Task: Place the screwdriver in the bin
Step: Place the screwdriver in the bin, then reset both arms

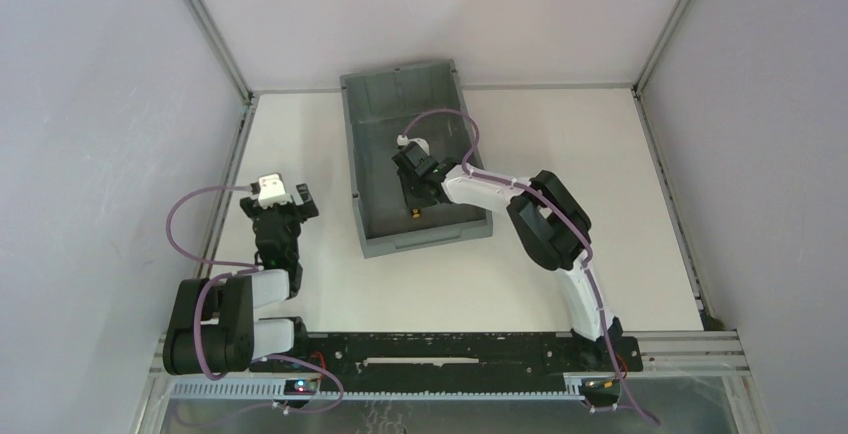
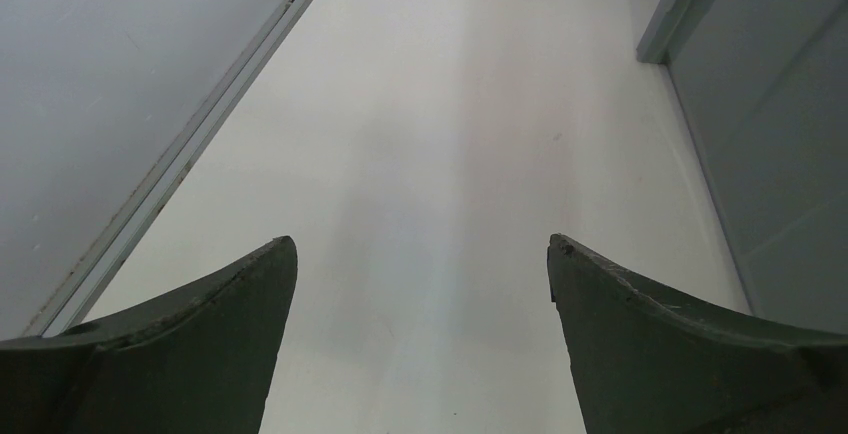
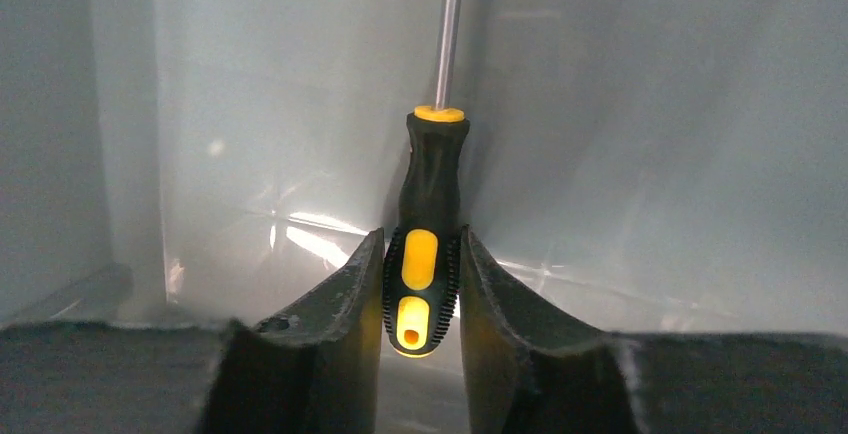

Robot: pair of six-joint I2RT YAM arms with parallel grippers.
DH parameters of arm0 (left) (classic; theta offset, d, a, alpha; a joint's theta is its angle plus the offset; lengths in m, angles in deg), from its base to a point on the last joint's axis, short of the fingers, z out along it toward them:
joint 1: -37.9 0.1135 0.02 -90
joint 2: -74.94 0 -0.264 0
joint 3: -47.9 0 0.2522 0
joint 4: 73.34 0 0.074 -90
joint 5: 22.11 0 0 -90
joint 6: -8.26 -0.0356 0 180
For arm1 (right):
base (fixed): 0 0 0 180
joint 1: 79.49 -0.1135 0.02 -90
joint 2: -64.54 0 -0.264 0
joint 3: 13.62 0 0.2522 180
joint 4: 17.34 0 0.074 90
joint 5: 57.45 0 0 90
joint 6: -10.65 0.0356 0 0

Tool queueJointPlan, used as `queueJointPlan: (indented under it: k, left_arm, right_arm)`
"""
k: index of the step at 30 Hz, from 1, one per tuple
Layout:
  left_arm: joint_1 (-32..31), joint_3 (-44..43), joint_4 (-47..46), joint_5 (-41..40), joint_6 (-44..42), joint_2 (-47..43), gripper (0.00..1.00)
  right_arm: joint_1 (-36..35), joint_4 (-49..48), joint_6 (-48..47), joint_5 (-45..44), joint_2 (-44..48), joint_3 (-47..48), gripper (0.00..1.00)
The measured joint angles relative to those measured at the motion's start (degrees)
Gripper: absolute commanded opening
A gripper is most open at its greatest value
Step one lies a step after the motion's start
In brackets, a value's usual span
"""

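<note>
Top external view, read left to right. My left gripper sits over the white counter near its left edge, well apart from the bin. The bin, dark grey and rectangular, stands mid-counter towards the back wall, turned slightly askew. My right gripper reaches into it from the right and points down near the front wall. A spot of yellow below it marks the screwdriver, which lies inside the bin's outline.

Left wrist view. The two dark fingers stand wide apart, and only bare counter shows between them.

Right wrist view. The fingers are closed narrowly on the screwdriver, pressing the ribbed black-and-yellow handle from both sides near its butt end. The thin metal shaft points straight away from the camera and runs out of the top of the frame. Grey bin surfaces fill the background. I cannot tell whether the tip touches the bin floor.
</note>
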Motion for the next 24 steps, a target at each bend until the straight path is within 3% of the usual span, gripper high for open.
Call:
queueJointPlan:
  k: [1, 2, 3, 14, 24]
  left_arm:
    - [0.0, 0.0, 0.0, 0.0, 0.0, 0.0, 1.0]
    - [0.0, 0.0, 0.0, 0.0, 0.0, 0.0, 1.0]
    - [0.0, 0.0, 0.0, 0.0, 0.0, 0.0, 1.0]
    - [0.0, 0.0, 0.0, 0.0, 0.0, 0.0, 1.0]
    - [0.0, 0.0, 0.0, 0.0, 0.0, 0.0, 1.0]
  right_arm:
    - [0.09, 0.02, 0.11, 0.24, -0.37, 0.07, 0.77]
    - [0.11, 0.0, 0.5, 0.39, -0.59, 0.07, 0.95]
    - [0.11, -0.22, 0.55, 0.39, -0.59, 0.35, 0.99]
    - [-1.07, 0.74, 0.2, -2.47, -0.2, 0.92, 1.0]
    - [-3.37, 9.11, -0.09, -8.63, 5.14, 5.84, 1.0]
